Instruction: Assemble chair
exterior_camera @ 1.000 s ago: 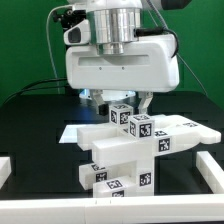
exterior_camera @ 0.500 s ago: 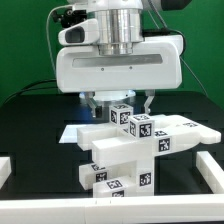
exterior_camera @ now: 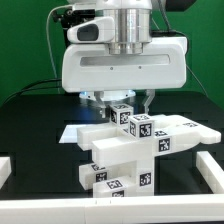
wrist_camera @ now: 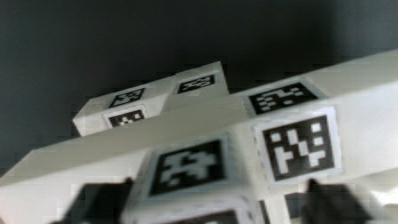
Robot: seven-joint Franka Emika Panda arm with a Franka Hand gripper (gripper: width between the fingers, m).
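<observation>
Nearest the front edge of the black table point(exterior_camera: 30, 130) stands the chair point(exterior_camera: 125, 150), a stack of glossy white blocks and bars with square tags. Its lowest block sits close to the front edge, a flat panel lies over that, and a long bar runs from the stack toward the exterior view's right. On top, at the back of the stack, is a small tagged cube point(exterior_camera: 122, 113). A thin white rail point(exterior_camera: 214, 172) edges the table at the exterior view's right.

Directly behind and above the cube hangs the gripper point(exterior_camera: 118, 99), its wide white body filling the upper part of the view. The dark fingers point(exterior_camera: 146, 100) reach down on either side of the stack's top, so the chair lies straight below them. The long bar's axis runs across the line of approach, side to side.

The wrist view shows tagged chair faces point(wrist_camera: 267, 130) close under the camera. The fingers stand apart; whether they touch any part I cannot tell.
</observation>
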